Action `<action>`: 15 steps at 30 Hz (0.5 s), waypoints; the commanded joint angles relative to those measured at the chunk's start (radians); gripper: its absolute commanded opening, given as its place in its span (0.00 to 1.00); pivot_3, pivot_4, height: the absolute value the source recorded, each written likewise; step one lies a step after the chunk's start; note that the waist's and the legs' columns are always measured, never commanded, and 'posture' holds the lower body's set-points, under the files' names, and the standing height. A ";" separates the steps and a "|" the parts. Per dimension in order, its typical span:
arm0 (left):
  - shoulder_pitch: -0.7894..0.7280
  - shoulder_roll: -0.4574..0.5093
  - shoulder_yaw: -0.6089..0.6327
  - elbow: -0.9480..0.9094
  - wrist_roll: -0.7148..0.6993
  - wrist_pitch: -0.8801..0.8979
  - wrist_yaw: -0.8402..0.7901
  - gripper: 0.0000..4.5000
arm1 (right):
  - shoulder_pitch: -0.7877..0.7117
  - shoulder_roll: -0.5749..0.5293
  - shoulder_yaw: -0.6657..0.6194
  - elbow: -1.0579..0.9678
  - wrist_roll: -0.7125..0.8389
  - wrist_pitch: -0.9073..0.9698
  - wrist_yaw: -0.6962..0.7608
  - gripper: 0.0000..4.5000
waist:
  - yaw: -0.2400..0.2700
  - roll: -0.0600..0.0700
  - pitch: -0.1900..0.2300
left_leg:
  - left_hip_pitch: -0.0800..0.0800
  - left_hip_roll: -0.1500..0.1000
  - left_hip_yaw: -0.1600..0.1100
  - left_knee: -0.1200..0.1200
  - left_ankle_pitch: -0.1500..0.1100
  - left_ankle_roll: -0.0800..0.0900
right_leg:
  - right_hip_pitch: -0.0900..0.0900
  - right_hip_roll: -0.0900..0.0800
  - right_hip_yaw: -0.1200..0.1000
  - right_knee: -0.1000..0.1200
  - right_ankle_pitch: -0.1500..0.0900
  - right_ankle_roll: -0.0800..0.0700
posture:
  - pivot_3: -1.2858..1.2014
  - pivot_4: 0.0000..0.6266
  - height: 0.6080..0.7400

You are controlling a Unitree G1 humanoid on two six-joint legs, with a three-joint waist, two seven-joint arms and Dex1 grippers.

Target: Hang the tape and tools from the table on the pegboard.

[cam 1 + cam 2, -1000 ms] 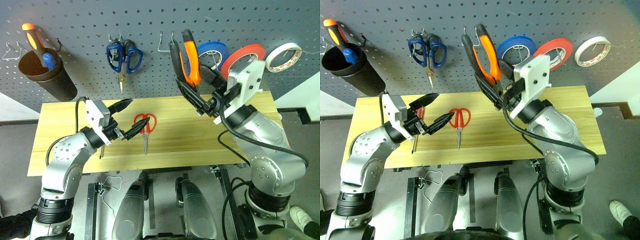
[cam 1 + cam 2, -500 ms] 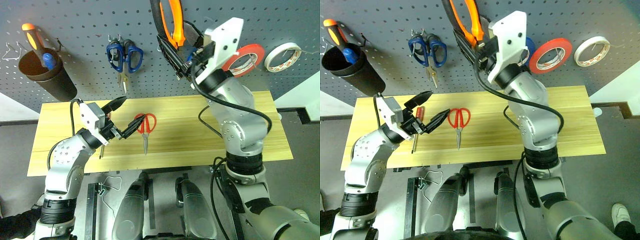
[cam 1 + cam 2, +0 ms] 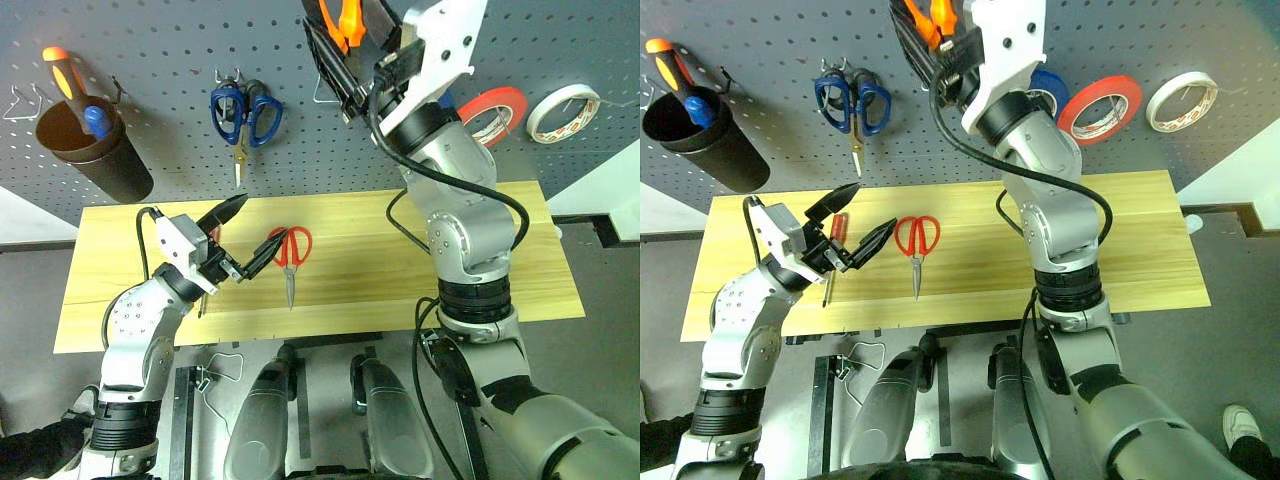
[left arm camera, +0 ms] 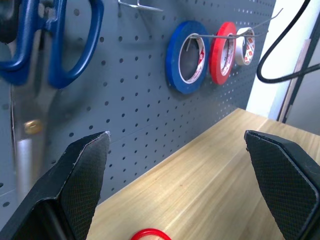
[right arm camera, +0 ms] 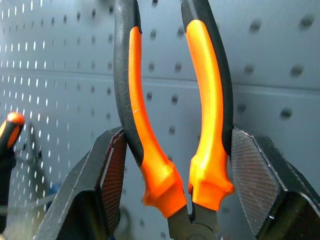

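Two robot arms are up over a long, pale wooden table. The right gripper is raised high against the grey pegboard, and its two black fingers pinch the pliers with orange-and-black handles. The handles stick up past the fingertips, close to the board's holes.

Just beside that hand, on its outer side, a thin flat ring of bright red tape hangs on the board. A blue roll of tape hangs on the near side of it, partly hidden behind the arm, and a white roll of tape hangs past the red one.

The left gripper is held well above the table, and its fingers are spread wide with nothing between them. The red-handled scissors lie flat on the wood right in front of those fingertips, points aimed at the table's near edge. The slim red-handled screwdriver lies on the wood under that hand, partly hidden by it.

Above the left hand, blue-handled scissors hang on the board. Further out to that hand's outer side, a dark round cup hangs there with an orange-and-black screwdriver and a blue-handled screwdriver in it.
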 commanded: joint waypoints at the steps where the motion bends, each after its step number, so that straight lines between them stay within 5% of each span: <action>1: 0.007 -0.009 -0.006 -0.005 0.006 -0.043 0.000 1.00 | -0.062 0.034 -0.008 -0.026 -0.007 -0.076 -0.033 0.60 | 0.000 0.000 0.000 | 0.000 0.000 0.000 0.000 0.000 0.000 | 0.000 0.000 0.000 0.000 0.000 0.000 | 0.53 0.58 0.72; 15: 0.006 -0.052 -0.007 0.002 0.022 -0.139 0.021 1.00 | -0.095 0.183 0.022 0.248 -0.073 -0.309 -0.113 0.60 | 0.000 0.000 0.000 | 0.000 0.000 0.000 0.005 0.000 0.001 | 0.000 0.001 0.000 0.006 0.000 0.000 | 0.54 0.59 0.72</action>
